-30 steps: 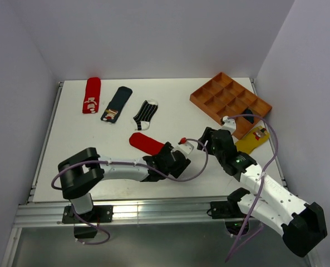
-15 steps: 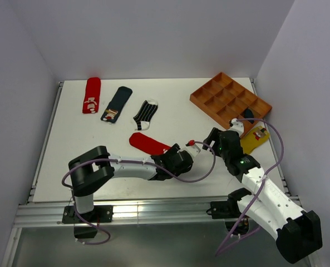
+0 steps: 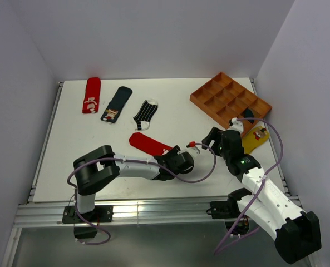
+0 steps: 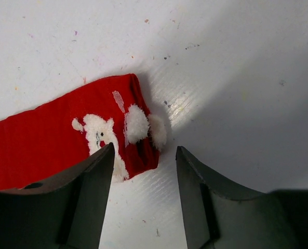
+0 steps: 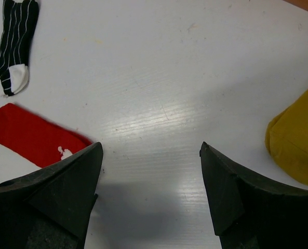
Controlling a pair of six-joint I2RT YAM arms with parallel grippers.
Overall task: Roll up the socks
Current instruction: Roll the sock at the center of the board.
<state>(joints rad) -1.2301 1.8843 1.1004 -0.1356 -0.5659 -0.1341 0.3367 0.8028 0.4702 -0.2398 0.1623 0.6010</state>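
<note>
Both arms reach low over the near middle of the table (image 3: 70,147), jaws apart, with a red sock (image 4: 44,142) at the left one's tips.

The left gripper (image 4: 145,155) stands open at a middling width and holds nothing. The red sock's end with the white figure and pom-poms lies flat just ahead of and between its fingers, its body running off under the left finger (image 4: 86,187). The right gripper (image 5: 151,153) is spread wide over bare white table, with the same end of the red sock beside one finger and the mustard sock (image 5: 296,148) near the other, touching neither. The striped sock (image 5: 16,31) lies farther off. Open room stretches between the red and mustard socks. The orange tray (image 3: 226,97) fills the far right corner, and the mustard sock lies close to the table's right edge.
</note>
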